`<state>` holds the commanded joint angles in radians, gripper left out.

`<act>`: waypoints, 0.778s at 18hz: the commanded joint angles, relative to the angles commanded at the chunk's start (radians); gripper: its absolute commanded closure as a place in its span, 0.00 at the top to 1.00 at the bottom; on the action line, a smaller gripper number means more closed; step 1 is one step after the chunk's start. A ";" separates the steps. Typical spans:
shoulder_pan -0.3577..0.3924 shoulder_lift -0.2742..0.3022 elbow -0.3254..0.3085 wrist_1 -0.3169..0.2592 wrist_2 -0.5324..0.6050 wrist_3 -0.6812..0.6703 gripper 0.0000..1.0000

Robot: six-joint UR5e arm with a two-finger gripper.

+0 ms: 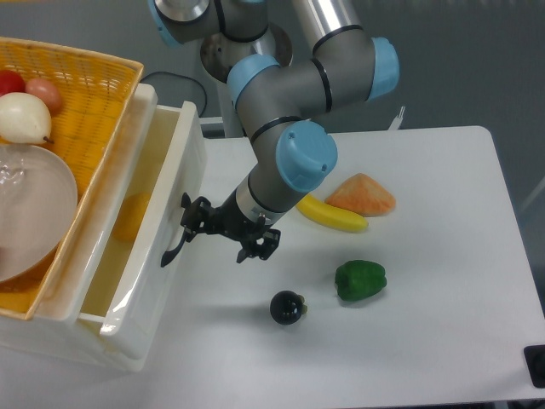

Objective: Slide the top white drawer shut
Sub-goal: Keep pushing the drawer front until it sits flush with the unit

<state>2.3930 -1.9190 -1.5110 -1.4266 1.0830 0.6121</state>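
The top white drawer (174, 213) stands partly pulled out from the cabinet at the left edge of the table (443, 341), its glossy cream front tilted toward the camera and its black curved handle (174, 243) on the front face. Inside the open drawer a yellow-orange fruit (128, 217) lies against the inner wall, only partly visible behind the front panel. The gripper (197, 223) is pressed up against the drawer front right at the handle, its black fingers (192, 210) spread apart, one against the handle and the other well to the right of it, rather than clamped on anything. Behind it the grey arm with light-blue joint caps (294, 136) bends down from the upper middle of the view. On top of the cabinet sits an orange woven basket (81, 85) holding a clear bowl (30, 213), a pale round fruit (24, 118) and a red one (10, 83) at the far left. On the white tabletop to the right of the gripper lie a banana (334, 217) touching an orange wedge-shaped piece (362, 194), a green bell pepper (360, 280) nearer the camera, and a dark round fruit (287, 307) just left of the pepper.
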 joint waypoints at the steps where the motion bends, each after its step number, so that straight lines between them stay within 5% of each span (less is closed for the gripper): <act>1: -0.002 0.002 -0.003 0.000 0.000 0.002 1.00; 14: -0.026 0.003 -0.008 0.002 0.002 0.002 1.00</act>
<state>2.3669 -1.9159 -1.5186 -1.4251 1.0845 0.6136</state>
